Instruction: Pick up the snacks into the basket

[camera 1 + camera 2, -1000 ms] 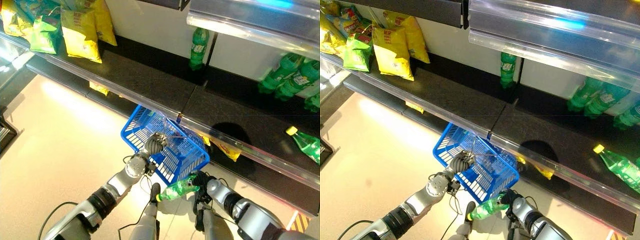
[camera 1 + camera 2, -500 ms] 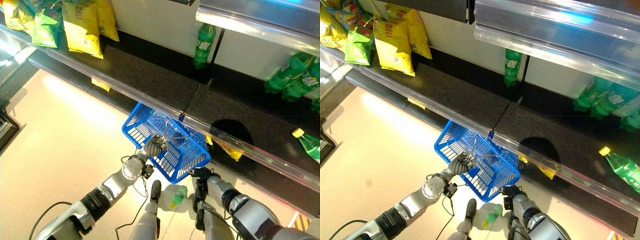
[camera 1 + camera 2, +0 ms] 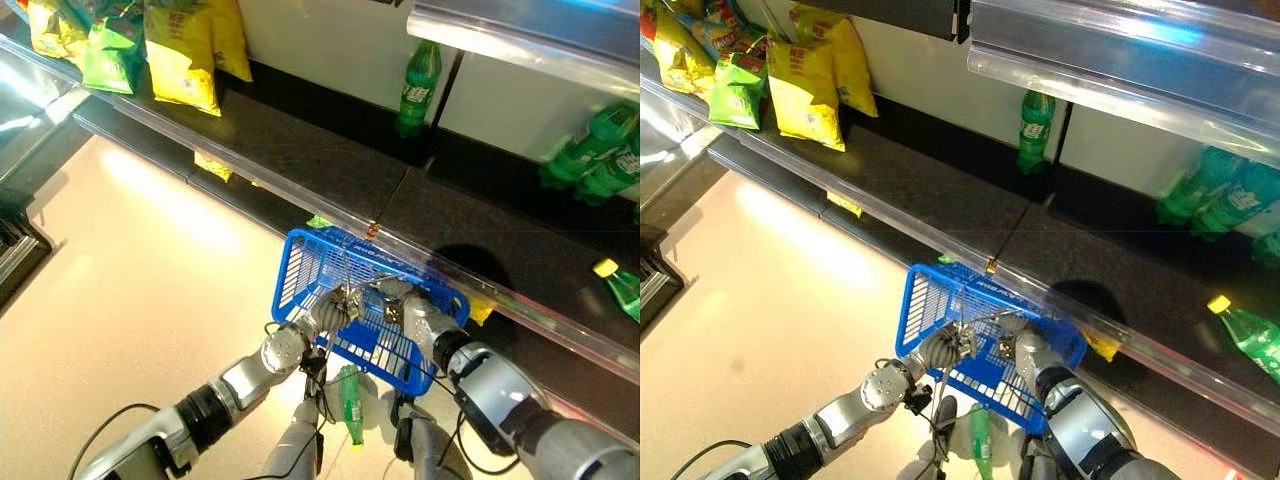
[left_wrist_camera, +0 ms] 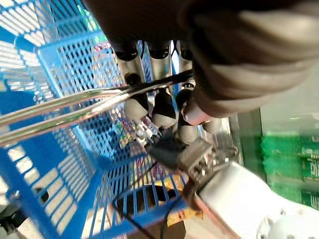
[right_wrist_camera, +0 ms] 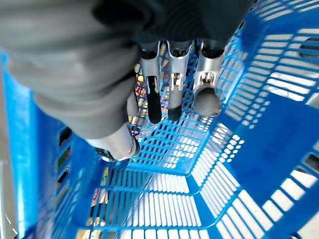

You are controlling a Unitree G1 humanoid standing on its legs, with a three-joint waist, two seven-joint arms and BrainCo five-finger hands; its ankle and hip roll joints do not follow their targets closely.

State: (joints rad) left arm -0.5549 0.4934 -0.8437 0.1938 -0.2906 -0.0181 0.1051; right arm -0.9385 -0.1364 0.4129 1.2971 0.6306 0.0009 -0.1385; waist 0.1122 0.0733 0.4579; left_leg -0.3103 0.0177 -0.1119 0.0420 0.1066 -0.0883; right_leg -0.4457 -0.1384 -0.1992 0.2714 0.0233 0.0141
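Below shelves, left hand point(image 3: 335, 308) grips the basket point(image 3: 300, 275) handle; bottle point(image 3: 350, 402) on floor, right hand point(image 5: 164, 94) empty, fingers relaxed.

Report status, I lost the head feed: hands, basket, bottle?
Left hand shut on the blue basket's wire handle. Right hand over the basket, fingers relaxed, holding nothing. Green bottle on the floor below the basket, not in it.

Pale glossy floor point(image 3: 130, 290), bright glare patch just beside dark shelf point(image 3: 300, 160). Clear plastic strip point(image 3: 250, 170) along shelf's front edge. White back wall point(image 3: 320, 40) behind shelf. Second shelf point(image 3: 1120, 50) above it.
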